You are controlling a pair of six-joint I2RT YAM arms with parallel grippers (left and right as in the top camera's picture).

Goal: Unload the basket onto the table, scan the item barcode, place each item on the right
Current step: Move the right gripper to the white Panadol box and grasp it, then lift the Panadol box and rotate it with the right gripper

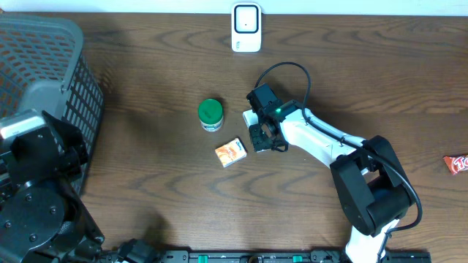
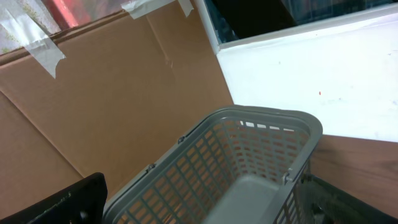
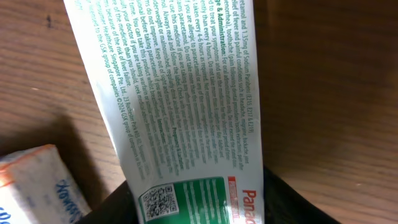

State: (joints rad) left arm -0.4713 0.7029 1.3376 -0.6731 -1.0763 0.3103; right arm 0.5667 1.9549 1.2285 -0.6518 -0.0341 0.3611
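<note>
Overhead view: a green jar [image 1: 210, 112] and orange box [image 1: 231, 152] are seen near the white box [image 3: 180, 93], which is placed between the right end effector's [image 1: 265, 137] fingers; a grip cannot be told.

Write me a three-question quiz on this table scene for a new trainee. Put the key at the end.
1. True or false: the green-lidded jar stands on the table, outside the basket.
2. Which item is the right end effector over? A the small orange box; B the white medicine box; C the red packet.
3. Fill in: the square printed near the lower end of the white medicine box, in the right wrist view, is a ___ code.
Key: 1 true; 2 B; 3 QR.
</note>
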